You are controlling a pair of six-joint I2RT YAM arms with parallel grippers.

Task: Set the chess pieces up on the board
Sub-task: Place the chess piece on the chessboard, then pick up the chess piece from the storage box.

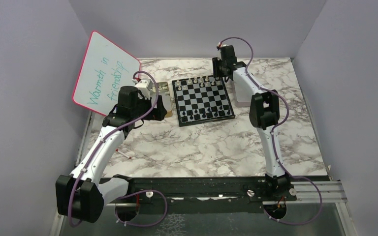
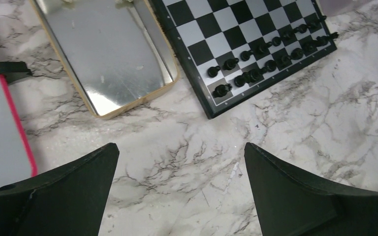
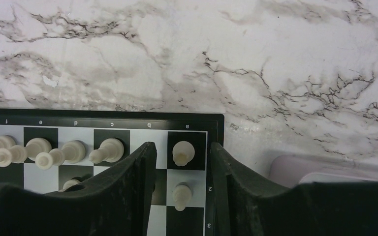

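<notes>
Chess set-up centres on the far right corner of the board [image 1: 203, 101], where the right arm reaches.

Nearest the bases, the left pincer [image 2: 179, 150] hangs wide open over the marble surface [image 2: 285, 137], short of the board's near left corner and a metal tray [image 2: 113, 54]. Black pieces [image 2: 270, 54] line the board's near edge. At the far edge, the right pincer [image 3: 182, 162] is open and straddles the outermost file. There, two pale pieces [image 3: 181, 195] stand upright, one behind the other between its fingers, neither visibly pinched. The right arm is much the closer. A grasp would likely mean only closing on the deeper piece without nudging its neighbour at the tips.
</notes>
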